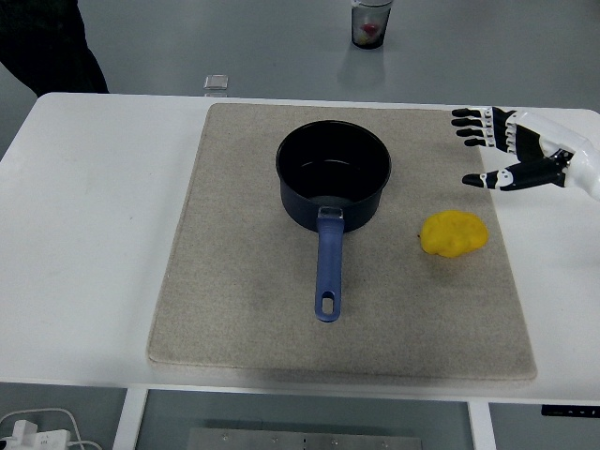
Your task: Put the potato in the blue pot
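A yellow potato lies on the beige mat, to the right of the blue pot. The pot stands upright and holds nothing, its blue handle pointing toward the near edge. My right hand comes in from the right edge and hovers above and behind the potato, fingers spread and pointing left, thumb below them, holding nothing. It is apart from the potato. The left arm is out of view.
A clear cup with something red inside stands on the floor beyond the table. A small clear object sits at the table's far edge. A person's dark clothing shows at the top left.
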Robot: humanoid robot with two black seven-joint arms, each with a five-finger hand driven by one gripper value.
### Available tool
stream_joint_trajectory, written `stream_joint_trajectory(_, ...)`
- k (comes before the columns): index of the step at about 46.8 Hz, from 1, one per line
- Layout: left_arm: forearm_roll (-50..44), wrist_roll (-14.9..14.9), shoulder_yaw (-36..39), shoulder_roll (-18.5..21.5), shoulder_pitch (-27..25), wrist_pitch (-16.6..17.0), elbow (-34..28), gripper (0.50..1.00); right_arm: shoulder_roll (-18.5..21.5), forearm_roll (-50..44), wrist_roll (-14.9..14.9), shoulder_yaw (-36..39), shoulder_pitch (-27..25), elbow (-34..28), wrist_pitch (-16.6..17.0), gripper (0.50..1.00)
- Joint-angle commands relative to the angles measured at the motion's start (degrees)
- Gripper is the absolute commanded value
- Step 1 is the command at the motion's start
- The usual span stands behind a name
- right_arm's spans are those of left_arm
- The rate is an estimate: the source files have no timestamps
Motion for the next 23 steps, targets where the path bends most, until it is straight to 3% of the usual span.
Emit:
stream_joint_trajectory(1,0.0,0.0,0.0,0.0,0.04,0.0,-0.05,0.996,-1.38,-2.0,1.07,-0.97,-0.51,1.89,-0.28,0.928)
stream_joint_trajectory(6,0.0,0.0,0.0,0.0,0.04,0.0,-0.05,0.996,-1.65,-4.73,2.3,-0.98,-1.74,2.6,-1.25,0.928)
stream_joint_trajectory(12,0.0,0.0,0.0,0.0,0.04,0.0,-0.05,0.996,-1.12,-7.28,3.88,-0.89,-3.15,2.6,-5.2,0.928)
stream_joint_trajectory(23,0.0,0.0,0.0,0.0,0.13,0.0,-0.05,0.996,-0.6,-7.46,5.72,-0.89,-4.29,2.6,-5.38,0.928)
